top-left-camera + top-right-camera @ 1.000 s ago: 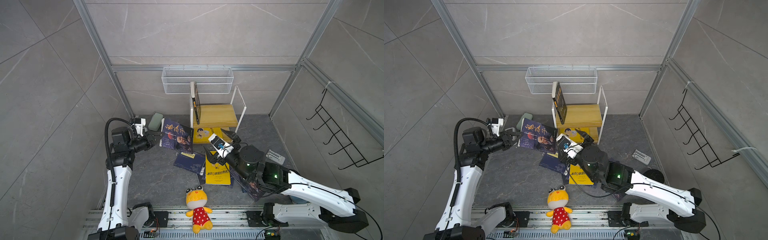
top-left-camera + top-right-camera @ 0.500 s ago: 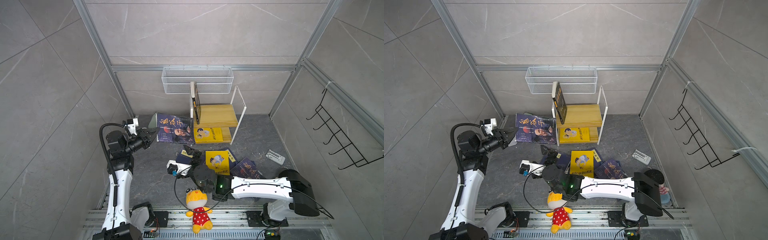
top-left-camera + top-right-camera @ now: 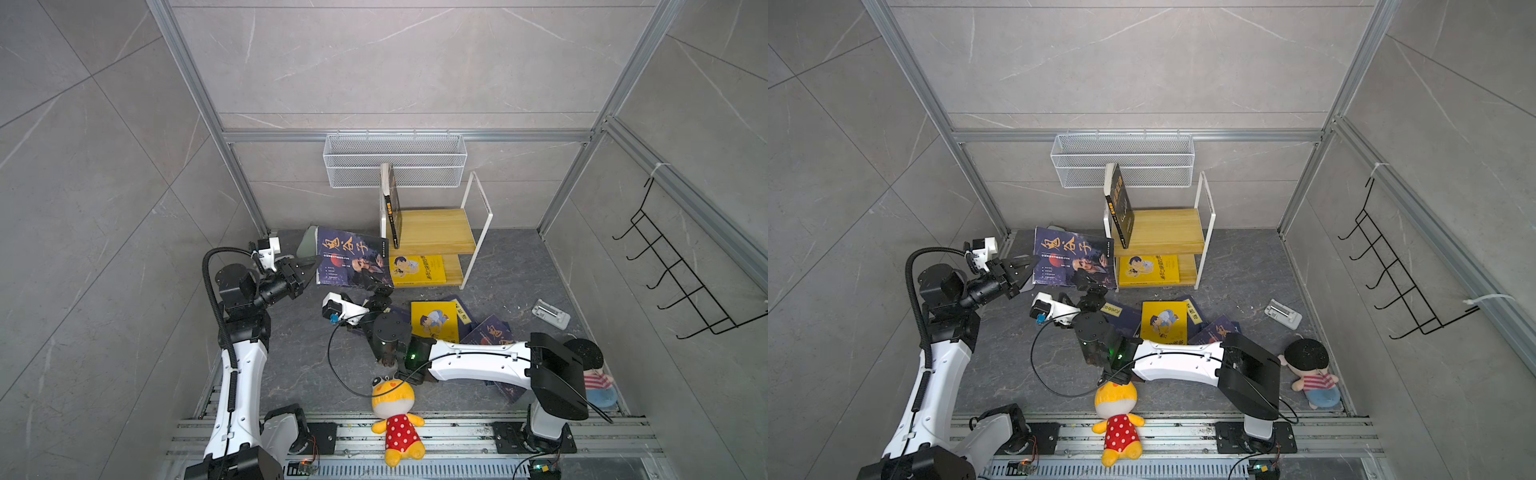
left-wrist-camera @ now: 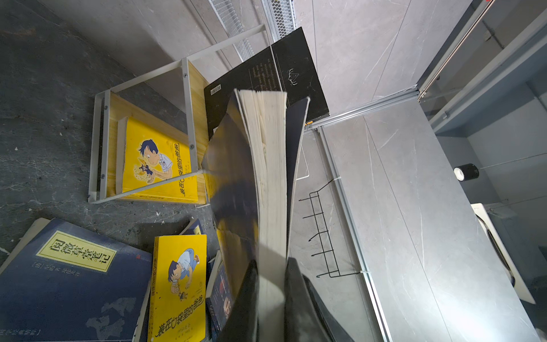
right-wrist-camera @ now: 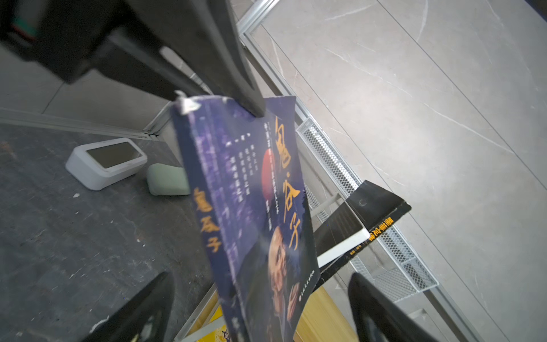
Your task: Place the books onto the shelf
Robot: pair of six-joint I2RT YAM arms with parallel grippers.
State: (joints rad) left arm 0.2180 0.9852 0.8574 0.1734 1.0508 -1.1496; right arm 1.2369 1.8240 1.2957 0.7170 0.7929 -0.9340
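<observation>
Shelving in progress: the left jaws clamp one edge of a navy book [image 3: 351,259] with an old man's face on its cover, holding it in the air just beside the shelf [image 3: 478,232] and clear of the bench [image 3: 299,365]. The right jaws stand open on either side of that book's lower corner, as the right wrist view shows, and are not yet closed on it.

Two books are already in place. A black book [image 3: 392,208] stands on the top board at the frame's side, and a yellow book [image 3: 417,270] lies flat on the lower board.

By the look of it, more than half the job is left. A second yellow book [image 3: 434,322] lies on the bench in front of the shelf among several dark blue books [image 3: 1121,316]. Some of these overlap and are partly hidden under the right arm [image 3: 478,365], so their exact count cannot be told. The raised book looks next in line for the shelf.
</observation>
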